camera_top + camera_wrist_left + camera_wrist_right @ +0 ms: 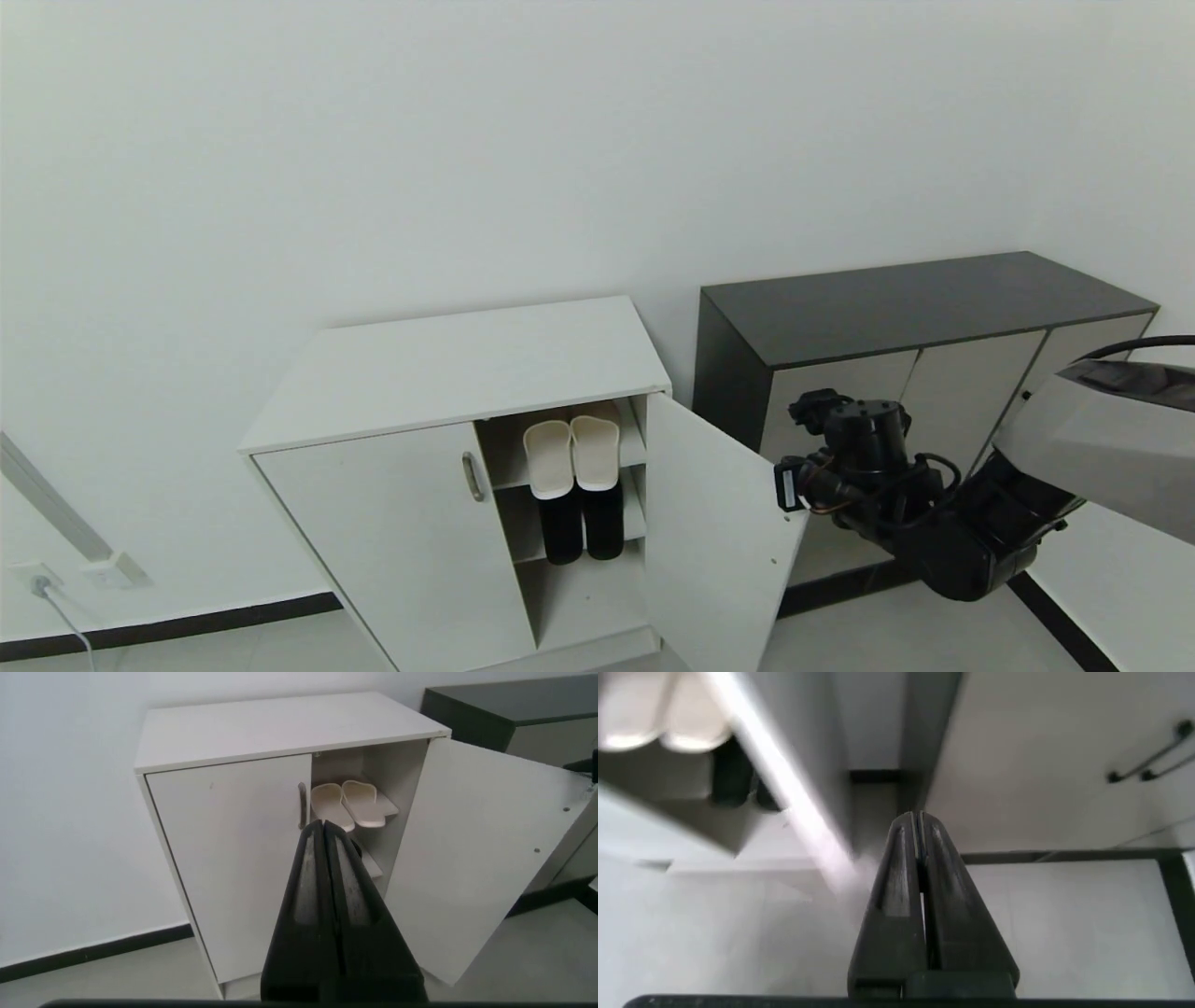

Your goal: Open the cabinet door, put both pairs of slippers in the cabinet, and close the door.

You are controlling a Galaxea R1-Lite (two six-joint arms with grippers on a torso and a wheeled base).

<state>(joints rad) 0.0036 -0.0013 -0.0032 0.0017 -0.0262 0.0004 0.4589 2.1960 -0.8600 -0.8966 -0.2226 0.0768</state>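
Closing step, by my reading: both pairs are already inside. Right gripper (789,485), fingers pressed together and empty, sits just beside the free edge of the open door (719,541), near its top corner; contact unclear. Left gripper (322,835) is likewise closed on nothing and faces the cabinet (467,364) front. Door stands wide, angled toward the robot. Beyond it, white slippers (571,455) lie on the upper shelf (633,446), ends seeming to hang past its front edge. Black slippers (583,527) are on the shelf below, also at the front. Push the door's outer face near the free edge, slowly; overhanging ends may block it.
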